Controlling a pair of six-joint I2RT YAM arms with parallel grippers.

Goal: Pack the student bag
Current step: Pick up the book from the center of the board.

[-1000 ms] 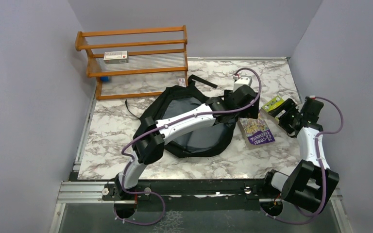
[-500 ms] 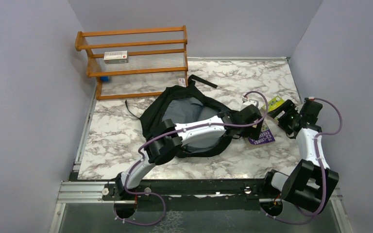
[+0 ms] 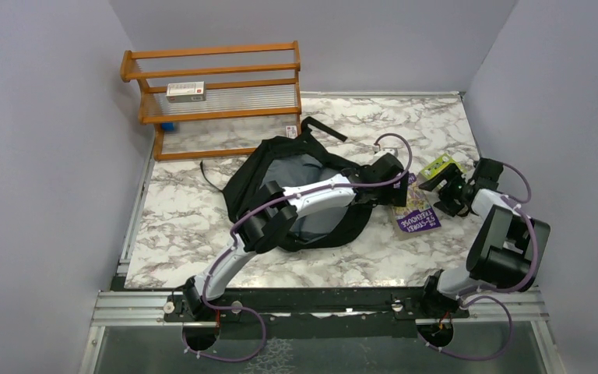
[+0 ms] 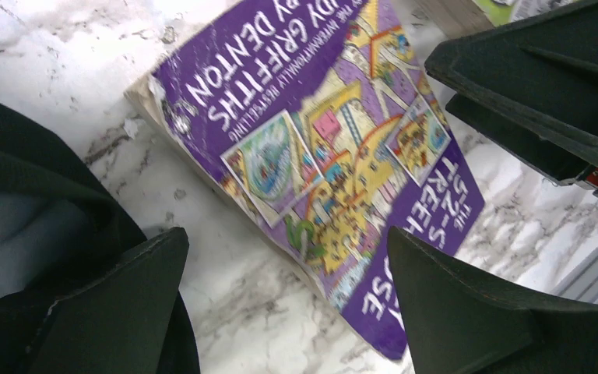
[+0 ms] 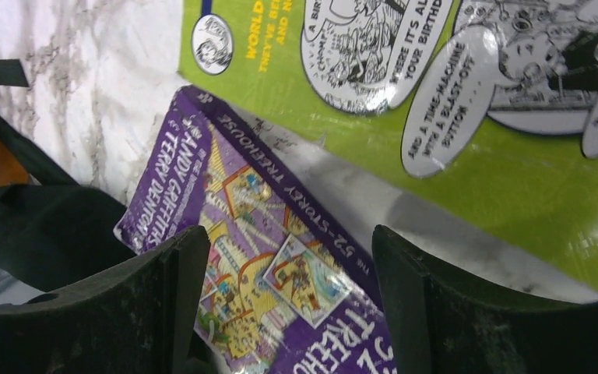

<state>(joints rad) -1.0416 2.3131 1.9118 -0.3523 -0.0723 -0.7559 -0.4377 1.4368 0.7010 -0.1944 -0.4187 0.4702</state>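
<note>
Bench (image 3: 187, 202) carries the student bag (image 3: 280, 167) at its middle, mouth open, grey lining up, nothing seen inside. The left arm still reaches across above the bag and has dropped low. The left tool (image 4: 284, 234) now hangs with jaws wide apart over the purple book (image 4: 319, 156), flat just beside the bag's right edge. The right arm has folded in. The right tool (image 5: 286, 234), also spread and holding nothing, looks down on the same book and the green book (image 5: 475, 156) beside it. Judged: book pickup starting, nothing gripped yet.
</note>
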